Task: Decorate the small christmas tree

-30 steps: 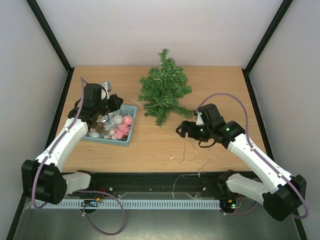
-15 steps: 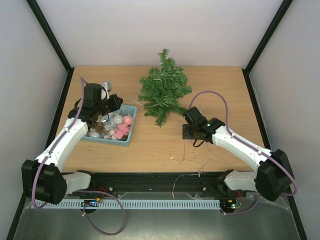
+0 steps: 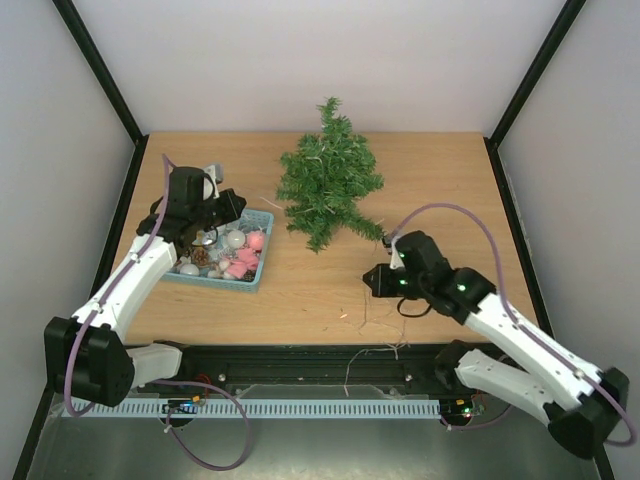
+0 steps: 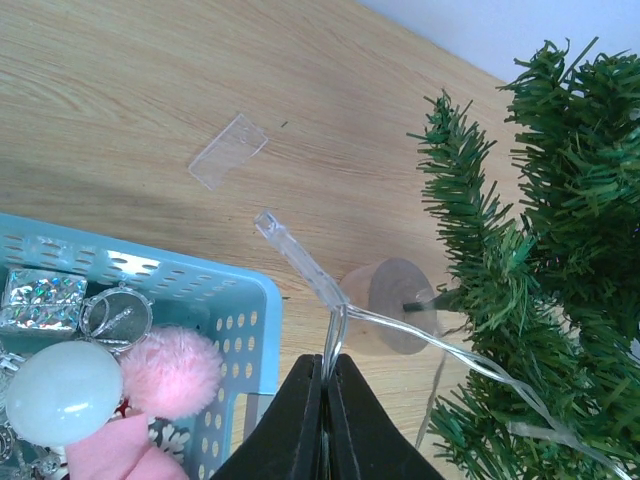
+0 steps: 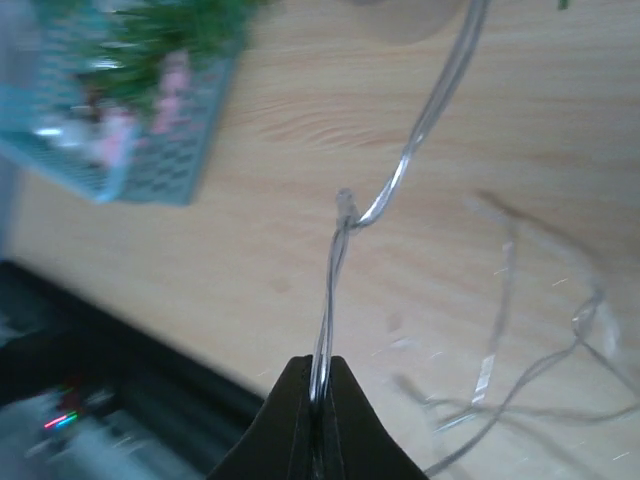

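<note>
The left pincer (image 4: 324, 368) is shut tight on a clear light string (image 4: 296, 255). The right pincer (image 5: 322, 368) is shut on a thin clear wire (image 5: 420, 125). On the wooden bench (image 3: 450, 190), the small christmas tree (image 3: 328, 185) is at the back middle, near the teal basket (image 3: 262, 258) of ornaments.

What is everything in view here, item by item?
tree: one, dark green, standing at the table's far middle
tree base: one, tan disc, at the trunk's foot
basket: one, teal, left of the tree
ornaments: several, white, pink, silver, in the basket
light string: count unclear, clear, from tree to near edge
plastic piece: one, clear, on table near basket
table: one, wood, under everything
left fingers: two, black, shut on light string by basket
right fingers: two, black, shut on light string near front edge
</note>
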`<state>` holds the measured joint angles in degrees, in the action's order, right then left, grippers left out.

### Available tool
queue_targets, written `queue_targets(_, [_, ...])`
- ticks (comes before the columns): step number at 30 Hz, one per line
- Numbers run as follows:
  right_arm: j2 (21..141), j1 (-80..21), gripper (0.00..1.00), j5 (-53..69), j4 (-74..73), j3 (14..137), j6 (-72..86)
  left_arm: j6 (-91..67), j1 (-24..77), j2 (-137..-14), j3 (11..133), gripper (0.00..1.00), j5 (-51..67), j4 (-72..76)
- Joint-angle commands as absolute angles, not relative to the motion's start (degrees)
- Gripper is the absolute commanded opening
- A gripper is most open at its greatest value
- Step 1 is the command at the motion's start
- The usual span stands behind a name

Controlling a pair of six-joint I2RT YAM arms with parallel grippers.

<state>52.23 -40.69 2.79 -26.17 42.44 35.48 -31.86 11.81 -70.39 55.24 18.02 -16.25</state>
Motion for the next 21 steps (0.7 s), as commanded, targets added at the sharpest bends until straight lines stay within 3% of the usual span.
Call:
queue_targets(1, [41.6,-41.6,0.01,23.1,-35.8,48.3,43.6,-30.9,11.4,-70.5,57.1,0.02,18.8,-17.9])
queue_targets(9, [40.9,-41.6,0.01,38.0,-36.3,64.6,48.8,-31.3,12.2,-70.9,56.4,0.02,19.4,-16.9])
queue_targets(13, [43.5,-41.6,0.01,30.5,-45.4,59.7,43.6,-31.0,13.1,-71.7,56.6,0.02,19.4,-17.1])
queue_targets(21, [41.9,-41.6,0.01,26.4,-37.0,40.8,46.2,-30.9,13.9,-71.3,56.6,0.02,19.2,-17.0])
